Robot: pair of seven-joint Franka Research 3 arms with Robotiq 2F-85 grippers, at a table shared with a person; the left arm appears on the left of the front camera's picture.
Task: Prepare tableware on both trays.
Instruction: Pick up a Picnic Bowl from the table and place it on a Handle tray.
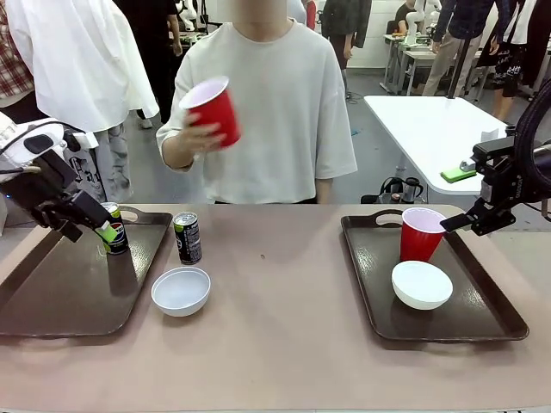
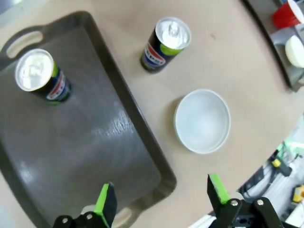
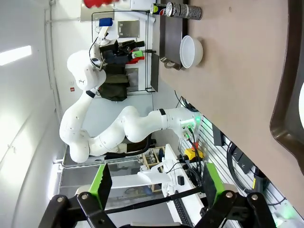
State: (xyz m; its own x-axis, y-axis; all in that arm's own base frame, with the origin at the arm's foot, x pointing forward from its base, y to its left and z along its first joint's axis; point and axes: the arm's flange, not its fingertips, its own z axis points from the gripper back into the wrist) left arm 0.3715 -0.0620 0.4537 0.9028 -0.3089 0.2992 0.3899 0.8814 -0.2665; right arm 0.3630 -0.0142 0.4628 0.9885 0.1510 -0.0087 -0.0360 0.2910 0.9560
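Since the left pincer (image 1: 103, 230) hangs spread beside the can (image 1: 119, 243), a swing could topple it; the right pincer (image 1: 449, 224) is spread too.

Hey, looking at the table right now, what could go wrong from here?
1. The open left tool hangs above the left tray with the slim can ahead of it; a low sweep could topple it.
2. The open right tool looks close to the red cup on the right tray and might knock it onto the bowl.
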